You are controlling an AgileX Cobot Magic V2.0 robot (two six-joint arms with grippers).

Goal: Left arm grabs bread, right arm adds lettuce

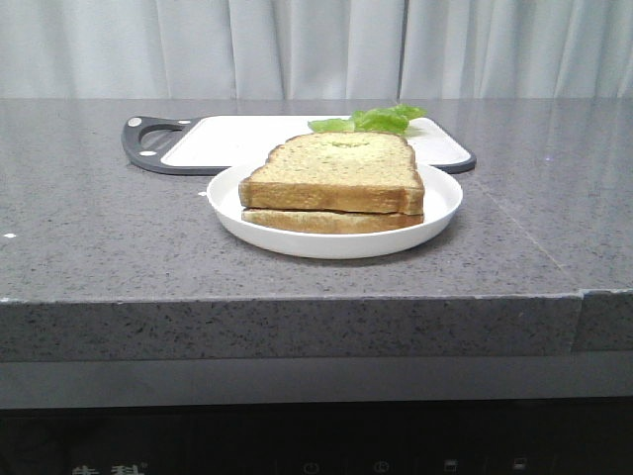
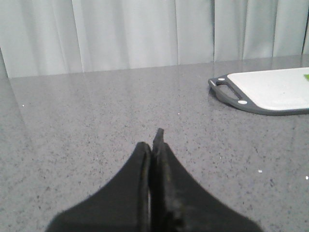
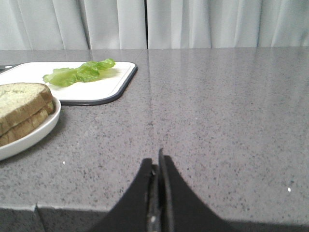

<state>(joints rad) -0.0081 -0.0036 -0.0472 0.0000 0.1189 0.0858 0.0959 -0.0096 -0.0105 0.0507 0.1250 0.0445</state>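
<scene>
While the bread (image 1: 334, 170) sits on a thinner slice (image 1: 331, 221) in a white plate (image 1: 440, 210), the lettuce (image 1: 371, 120) lies behind it on a white board (image 1: 223, 139). Both rest on the gray desk (image 1: 99, 228). Left jaws (image 2: 153, 145) and right jaws (image 3: 155, 166) are clenched, holding nothing.
</scene>
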